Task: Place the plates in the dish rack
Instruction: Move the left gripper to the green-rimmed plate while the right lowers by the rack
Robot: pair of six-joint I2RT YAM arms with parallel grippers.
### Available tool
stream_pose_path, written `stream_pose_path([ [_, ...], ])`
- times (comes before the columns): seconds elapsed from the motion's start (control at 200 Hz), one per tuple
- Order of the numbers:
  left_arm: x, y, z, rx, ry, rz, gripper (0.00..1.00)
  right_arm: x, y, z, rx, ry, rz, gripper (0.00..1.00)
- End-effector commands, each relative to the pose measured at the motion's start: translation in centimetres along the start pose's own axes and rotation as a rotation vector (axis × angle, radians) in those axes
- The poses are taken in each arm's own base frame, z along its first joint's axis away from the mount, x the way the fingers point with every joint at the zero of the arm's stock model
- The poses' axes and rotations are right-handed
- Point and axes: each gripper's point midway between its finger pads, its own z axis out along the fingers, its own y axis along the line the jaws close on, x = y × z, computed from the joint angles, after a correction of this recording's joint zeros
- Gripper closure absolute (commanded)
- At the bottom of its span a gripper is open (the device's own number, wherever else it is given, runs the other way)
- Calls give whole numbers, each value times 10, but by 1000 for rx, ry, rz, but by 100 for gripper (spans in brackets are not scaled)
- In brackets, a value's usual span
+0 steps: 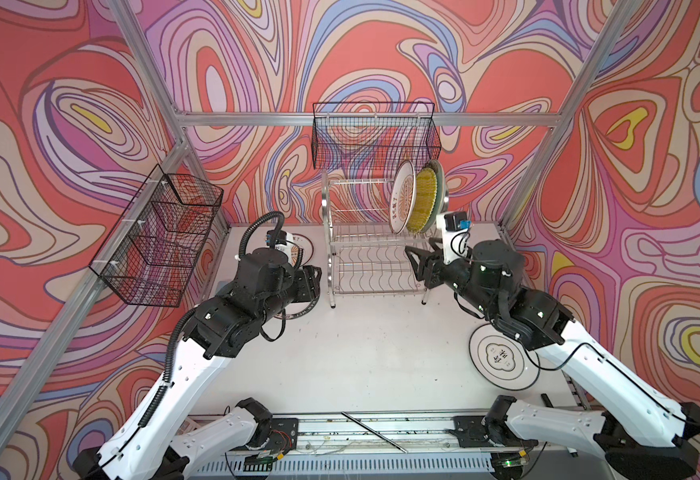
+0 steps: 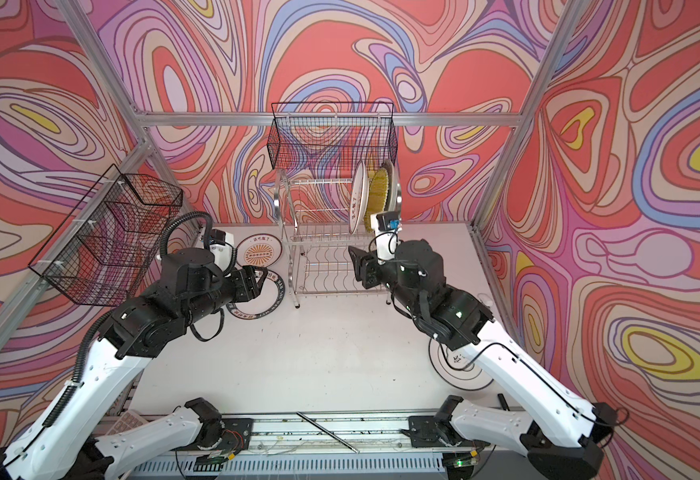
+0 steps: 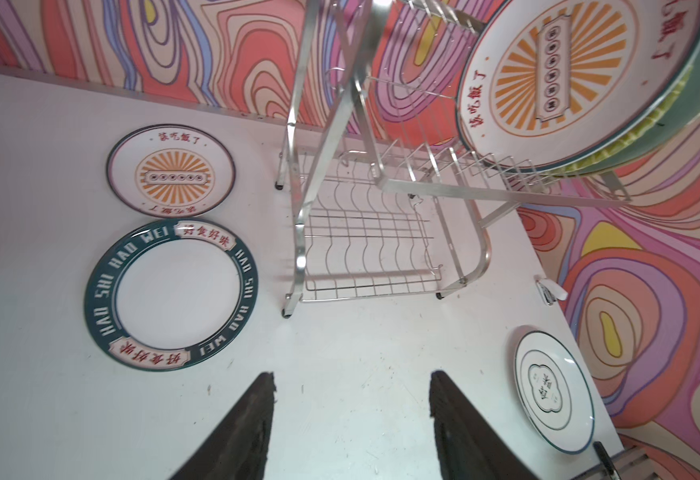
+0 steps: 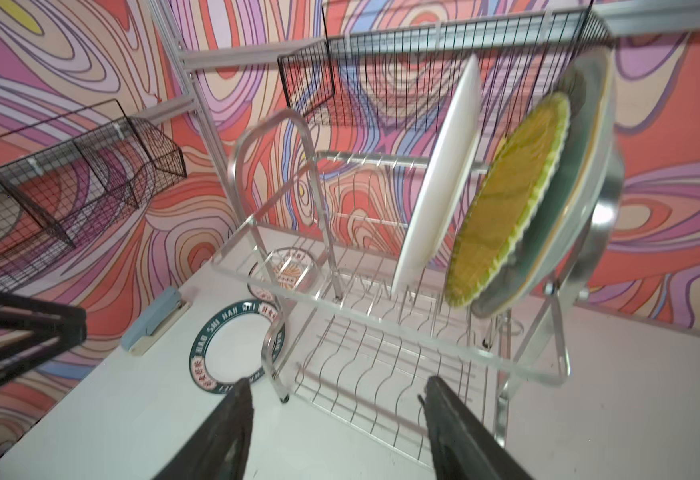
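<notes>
The dish rack (image 1: 330, 270) is shiny chrome wire, with two tiers between curved side frames: slotted above, wavy-wired below. It stands at 12 o'clock on the white bench (image 1: 360, 353), its long axis running from 9 to 3 o'clock.

There are six plates: three racked and three flat on the bench. The racked three stand on edge at the 3 o'clock end of the upper tier, faces toward 9 o'clock and tops leaning toward 3. In order they are an orange-sunburst plate (image 1: 402, 197), the yellow woven-look plate (image 1: 423, 203) and the pale aqua plate (image 4: 568, 208), which is nearest the side frame.

At 10 o'clock, just beside the rack, a second sunburst plate (image 3: 171, 172) and the green-lettered plate (image 3: 171, 295) lie face up, close together. The black-ringed white plate (image 1: 502, 357) lies alone at 4 o'clock.

The left gripper (image 3: 352, 376) is at 10 o'clock, jaws wide and empty. The right gripper (image 4: 337, 381) faces the rack's 3 o'clock end, jaws also wide and empty.
</notes>
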Motion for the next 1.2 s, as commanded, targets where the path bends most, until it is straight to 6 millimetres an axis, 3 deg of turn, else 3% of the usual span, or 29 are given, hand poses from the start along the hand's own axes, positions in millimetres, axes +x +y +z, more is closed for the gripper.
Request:
stream_pose_path([
  [0.0,9,33,-8,-117,23,-45,36,23,2,-7,-46,33,111,33],
  [0.26,36,69,20,-149,108,-214,37,118,3,11,-93,190,275,36],
  [0.466,55,100,53,-148,170,-357,37,162,4,23,-107,246,369,37],
  [0.831,94,149,109,-202,250,-556,38,195,4,33,-93,312,473,37],
  [1.197,116,183,129,-252,295,-626,38,207,15,45,-136,343,547,37],
])
